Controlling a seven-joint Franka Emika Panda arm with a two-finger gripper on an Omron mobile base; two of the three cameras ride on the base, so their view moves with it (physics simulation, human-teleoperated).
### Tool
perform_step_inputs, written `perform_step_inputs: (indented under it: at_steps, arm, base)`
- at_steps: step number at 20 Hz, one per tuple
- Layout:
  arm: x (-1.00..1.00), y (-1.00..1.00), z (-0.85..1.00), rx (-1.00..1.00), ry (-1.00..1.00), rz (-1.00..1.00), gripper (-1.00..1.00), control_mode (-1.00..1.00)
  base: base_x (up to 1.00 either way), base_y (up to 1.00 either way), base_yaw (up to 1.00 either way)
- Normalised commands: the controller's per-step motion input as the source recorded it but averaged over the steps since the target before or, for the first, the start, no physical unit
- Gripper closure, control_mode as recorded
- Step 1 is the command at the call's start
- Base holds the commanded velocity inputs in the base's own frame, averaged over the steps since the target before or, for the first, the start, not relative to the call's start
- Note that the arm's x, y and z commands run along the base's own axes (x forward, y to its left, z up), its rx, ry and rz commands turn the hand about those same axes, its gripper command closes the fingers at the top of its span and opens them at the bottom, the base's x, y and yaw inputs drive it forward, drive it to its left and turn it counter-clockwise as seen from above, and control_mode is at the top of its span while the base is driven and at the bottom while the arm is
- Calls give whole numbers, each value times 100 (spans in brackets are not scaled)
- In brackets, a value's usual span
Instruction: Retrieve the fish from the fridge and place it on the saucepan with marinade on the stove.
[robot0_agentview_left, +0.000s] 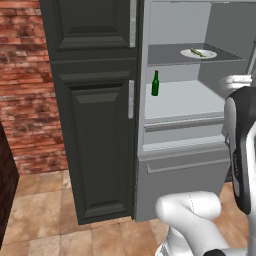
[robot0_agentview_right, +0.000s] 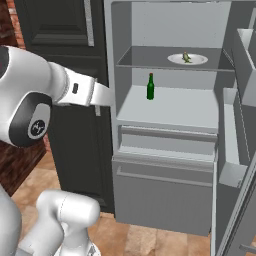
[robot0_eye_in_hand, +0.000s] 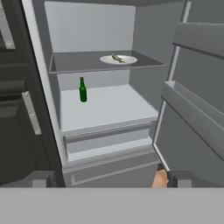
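My claw (robot0_eye_in_hand: 109, 180) hangs spread open, holding nothing. Ahead in the fridge (robot0_eye_in_hand: 105, 144) I count one fish (robot0_eye_in_hand: 117, 58), one plate (robot0_eye_in_hand: 118, 60), one bottle (robot0_eye_in_hand: 82, 90), label unreadable.

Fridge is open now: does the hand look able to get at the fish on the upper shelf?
Probably yes. The fridge door stands open, and the fish lies exposed on its white plate. The green bottle sits lower and left, off the path.

Lighting was flat and even, pretty soft all round, no glare anywhere; renders looked low-res and a bit blurry, edges undistorted.
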Motion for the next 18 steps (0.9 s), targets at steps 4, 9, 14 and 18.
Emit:
perform_step_inputs:
  at_steps: [4,9,14,18]
  arm:
    - [0,0,-13,0,-2,-3,-100,-100]
    - [0,0,-25,6,0,2,-100,-100]
    - [0,0,-28,7,2,8,-100,-100]
    - [-1,16,-5,3,7,8,-100,-100]
  base:
    - [0,0,0]
    - [0,0,0]
    - [0,0,0]
    - [0,0,0]
